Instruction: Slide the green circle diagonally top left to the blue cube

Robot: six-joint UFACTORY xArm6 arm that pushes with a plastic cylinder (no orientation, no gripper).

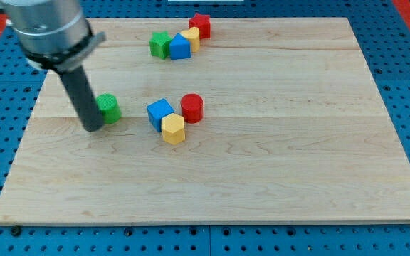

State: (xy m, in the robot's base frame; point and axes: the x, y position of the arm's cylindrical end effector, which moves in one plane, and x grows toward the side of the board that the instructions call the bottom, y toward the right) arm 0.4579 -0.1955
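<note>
Tool: my tip (93, 129) touches green circle's (109, 107) left; no jaws
Left: circle apart from blue cube (160, 113)

You're looking at a robotics lab bench. Evidence: blue perforated metal base plate (397, 85) with a regular hole grid, the pale wooden plank tabletop (262, 171) laid on it, the grey cylindrical arm housing (45, 28) carrying a dark rod, and small painted wooden test blocks such as the yellow hexagonal block (173, 129).
</note>
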